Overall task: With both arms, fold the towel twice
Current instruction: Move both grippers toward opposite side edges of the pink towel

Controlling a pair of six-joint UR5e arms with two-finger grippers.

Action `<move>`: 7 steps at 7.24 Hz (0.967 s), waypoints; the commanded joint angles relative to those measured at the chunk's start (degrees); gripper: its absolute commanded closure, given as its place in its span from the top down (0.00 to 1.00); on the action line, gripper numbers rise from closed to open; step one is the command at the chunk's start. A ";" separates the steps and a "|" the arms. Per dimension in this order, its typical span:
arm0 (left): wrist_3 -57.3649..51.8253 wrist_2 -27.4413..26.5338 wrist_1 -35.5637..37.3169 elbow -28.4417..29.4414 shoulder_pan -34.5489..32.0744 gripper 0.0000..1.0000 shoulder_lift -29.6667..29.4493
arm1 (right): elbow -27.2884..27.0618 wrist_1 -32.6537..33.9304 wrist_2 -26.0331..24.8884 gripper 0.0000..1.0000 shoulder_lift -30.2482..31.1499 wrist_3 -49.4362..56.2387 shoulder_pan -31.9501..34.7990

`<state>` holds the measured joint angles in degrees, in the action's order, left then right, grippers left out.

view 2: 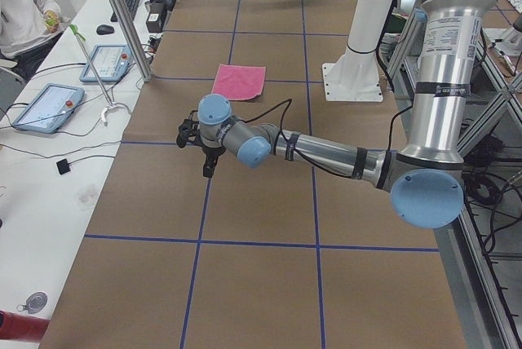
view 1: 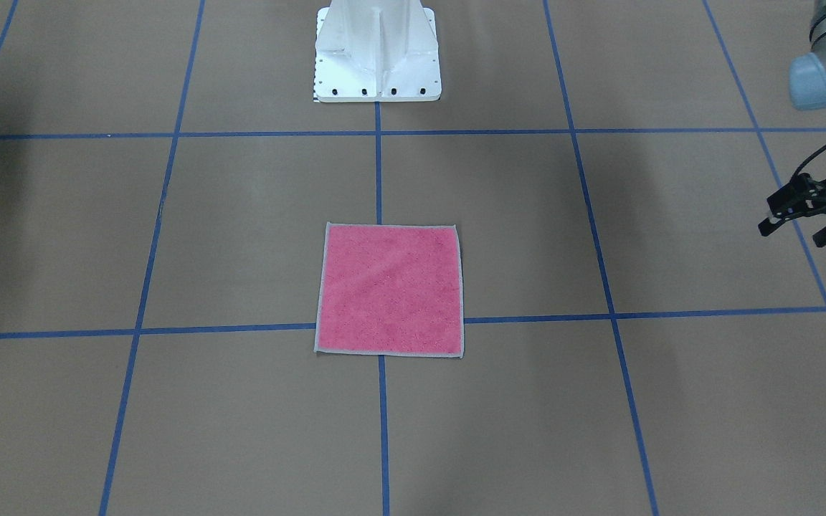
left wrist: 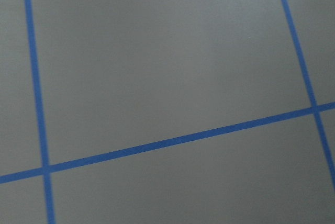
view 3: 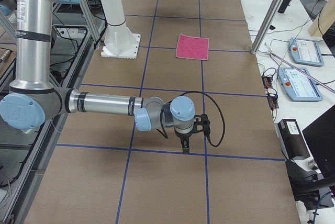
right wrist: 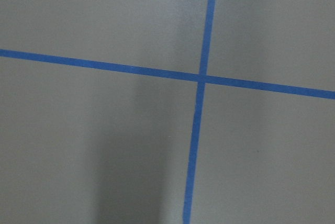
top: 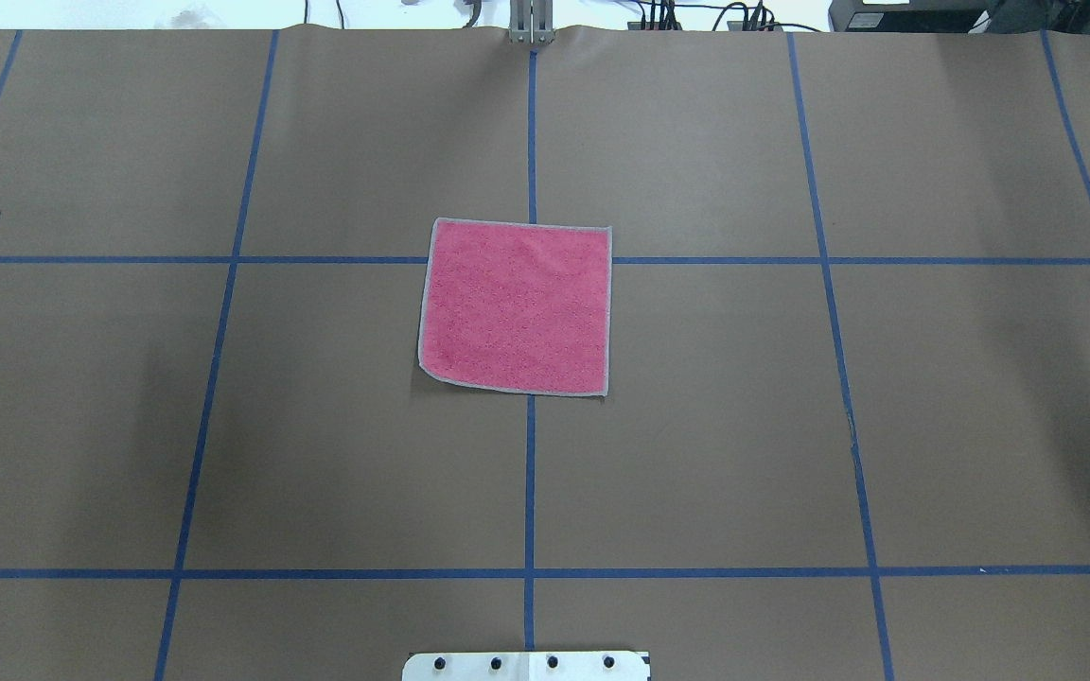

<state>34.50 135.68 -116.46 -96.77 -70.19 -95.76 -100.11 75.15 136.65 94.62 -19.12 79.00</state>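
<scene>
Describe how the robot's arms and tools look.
Both the left arm and right arm are silver-grey tubes with light blue joint caps, a printed label on one link, and a looping black cable. The left tool and right tool are black; the left shows two fingers.

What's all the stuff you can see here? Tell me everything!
towel: one, pink with grey edging, flat and unfolded mid-table
table: one, brown, under everything
tape lines: several, blue, grid across the table
pedestal base: one, white, at the table's robot side
tablet screens: two, blue-edged, side bench
person: one, white top, seated at that bench
left arm: one, silver with blue caps, low, away from towel
left gripper: one, black, open, empty
right arm: one, same colours, low, other end
right gripper: one, black, pointing down; open or shut unclear
</scene>
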 commanded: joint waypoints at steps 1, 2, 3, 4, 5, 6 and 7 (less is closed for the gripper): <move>16.76 -0.41 -1.58 -0.08 6.45 1.00 -6.08 | -2.63 0.00 -0.07 1.00 -4.07 -13.08 -6.29; 21.70 -0.59 -1.66 -0.17 8.38 1.00 -8.02 | -3.94 -0.09 -0.24 1.00 -5.75 -18.01 -9.01; 28.27 -0.68 -1.66 -0.08 10.93 1.00 -10.48 | -4.56 -0.09 -0.42 1.00 -8.29 -24.07 -11.39; 36.17 -3.99 -1.66 -0.17 13.82 1.00 -13.03 | -5.52 -0.09 -0.51 1.00 -10.31 -29.43 -13.68; 43.82 -9.68 -1.58 -0.08 19.07 1.00 -15.66 | -5.88 0.00 -0.86 1.00 -12.77 -35.58 -15.53; 48.42 -14.17 -1.66 0.00 23.21 1.00 -17.08 | -6.32 -0.09 -3.82 1.00 -15.14 -42.86 -18.68; 52.64 -16.22 -1.66 0.09 25.78 1.00 -17.96 | -6.50 0.00 -8.63 1.00 -18.12 -50.85 -23.23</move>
<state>81.05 123.33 -118.10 -96.78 -48.52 -112.11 -106.23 75.10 132.74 80.01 -60.31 60.69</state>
